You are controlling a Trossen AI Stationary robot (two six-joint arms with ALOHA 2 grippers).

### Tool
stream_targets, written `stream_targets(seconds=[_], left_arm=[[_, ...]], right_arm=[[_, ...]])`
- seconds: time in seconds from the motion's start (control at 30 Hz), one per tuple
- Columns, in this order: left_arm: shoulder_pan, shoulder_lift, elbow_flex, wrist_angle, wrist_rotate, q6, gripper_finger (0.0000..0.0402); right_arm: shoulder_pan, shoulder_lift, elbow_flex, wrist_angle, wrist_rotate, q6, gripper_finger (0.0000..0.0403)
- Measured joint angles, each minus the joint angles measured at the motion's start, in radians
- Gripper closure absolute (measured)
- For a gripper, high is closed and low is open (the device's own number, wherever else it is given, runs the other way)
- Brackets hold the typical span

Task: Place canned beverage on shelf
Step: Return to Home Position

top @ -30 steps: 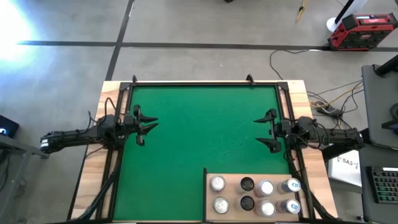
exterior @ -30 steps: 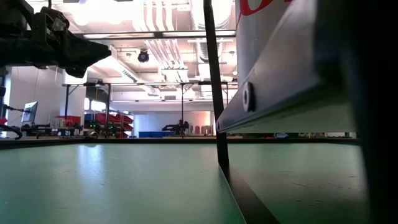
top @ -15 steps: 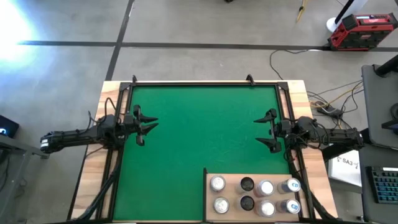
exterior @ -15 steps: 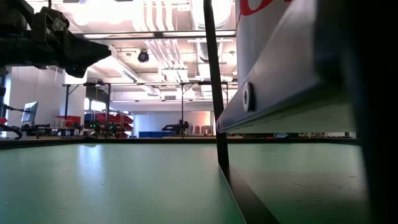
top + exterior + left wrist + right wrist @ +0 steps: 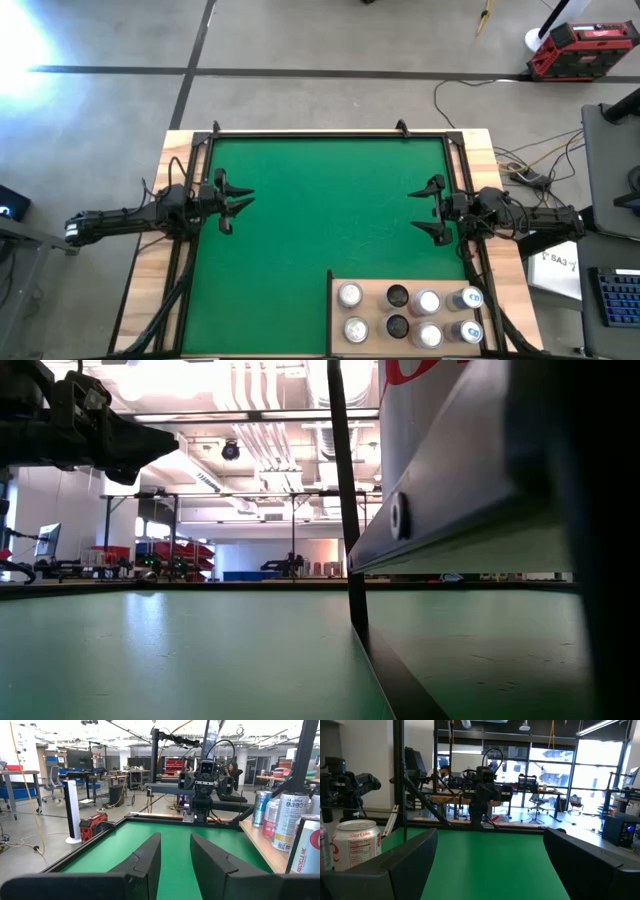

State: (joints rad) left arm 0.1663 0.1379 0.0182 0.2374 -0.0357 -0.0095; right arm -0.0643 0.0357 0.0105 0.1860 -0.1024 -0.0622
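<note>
Cans: the cylindrical metal beverage cans (image 5: 427, 301) stood upright in two rows of four on the shelf, at the lower right of the high view.
Shelf: the flat rectangular pale tan plywood shelf (image 5: 373, 282) stood raised above the lower right corner of the green felt-like mat (image 5: 330, 200).
Right claw: the dark two-finger right claw (image 5: 428, 210) hung at the mat's right edge, mid-frame, higher in the frame than the shelf and apart from the cans. Its fingers were spread wide and held nothing.
Left claw: the dark two-finger left claw (image 5: 236, 200) hung at the mat's left edge, mid-frame, well apart from the shelf. Its fingers were parted by a narrower gap and empty.
Worktop: the pale wooden worktop (image 5: 150, 290) framed the mat.
Step in hand: probably homing, as no can was left on the mat.
Doing it well: the right arm, nearer the shelf, should draw back without swinging over the can tops. Both claws should stay off the mat.
</note>
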Motion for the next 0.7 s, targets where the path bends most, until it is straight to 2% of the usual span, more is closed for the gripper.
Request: stream_targets(seconds=[0.7], left_arm=[[0.0, 0.0, 0.0, 0.0, 0.0, 0.0, 0.0313]], right_arm=[[0.0, 0.0, 0.007, -0.003, 0.0, 0.001, 0.0046]])
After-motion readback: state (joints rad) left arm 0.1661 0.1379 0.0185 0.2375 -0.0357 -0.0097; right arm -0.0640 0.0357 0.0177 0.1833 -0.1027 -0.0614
